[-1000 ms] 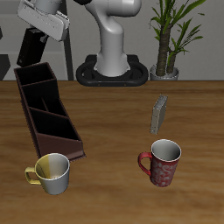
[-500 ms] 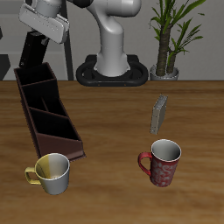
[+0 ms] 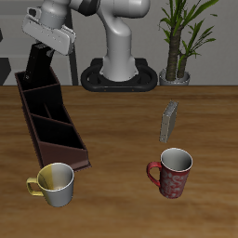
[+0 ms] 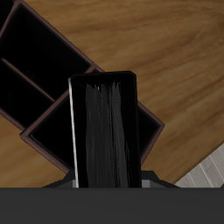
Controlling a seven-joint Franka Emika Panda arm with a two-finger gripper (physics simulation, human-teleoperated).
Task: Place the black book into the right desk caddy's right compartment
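My gripper (image 3: 48, 35) is shut on the black book (image 3: 38, 61) and holds it tilted, upright on its edge, above the back end of the right desk caddy (image 3: 54, 125). The caddy is a long, dark reddish-brown open box with four sections, lying at an angle on the table. The book's lower edge hangs just over the caddy's farthest-back section. In the wrist view the black book (image 4: 105, 131) runs between my fingers (image 4: 68, 181), and the caddy's partitions (image 4: 52, 87) show beneath it. I cannot tell whether the book touches the caddy.
A smaller grey book (image 3: 169, 119) stands mid-table. A red mug (image 3: 172, 172) and a yellowish mug (image 3: 56, 183) stand near the front edge, the yellowish one just past the caddy's front end. The robot base (image 3: 116, 70) and a potted plant (image 3: 177, 42) are at the back.
My gripper has come down and tilted with the black book, bringing the book's lower edge closer to the caddy's back end. Nothing else has moved.
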